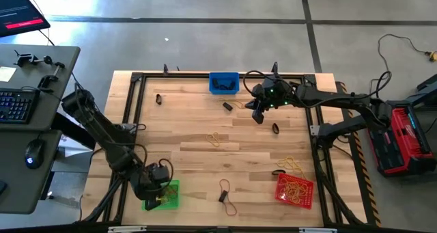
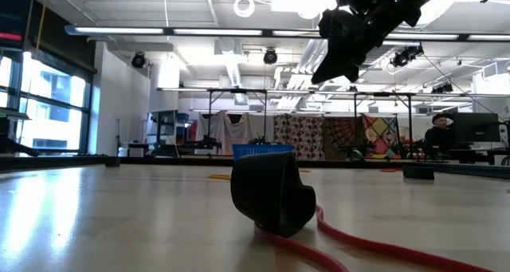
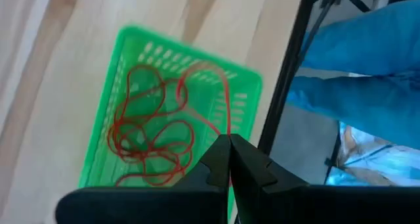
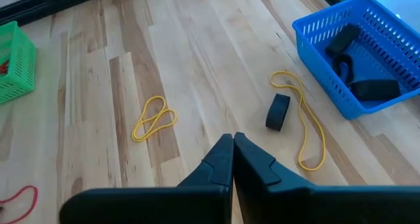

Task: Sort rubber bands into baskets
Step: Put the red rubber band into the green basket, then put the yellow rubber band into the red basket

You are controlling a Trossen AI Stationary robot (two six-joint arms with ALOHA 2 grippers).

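Tabletop (image 1: 205, 124) from above: left pincer (image 1: 158, 194) over the green basket (image 1: 168, 193), right pincer (image 1: 259, 115) near the blue basket (image 1: 224, 83), red basket (image 1: 294, 190) near right. Wrist views: both pincers pressed together, the left holding a red band, the right empty; red bands (image 3: 151, 135) in green basket; yellow band (image 4: 153, 117) and black band (image 4: 278, 111) on wood.

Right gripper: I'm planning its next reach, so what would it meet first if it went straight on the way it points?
Probably bare table: the shut right gripper aims between the black band and the folded yellow band. Depth is unclear.
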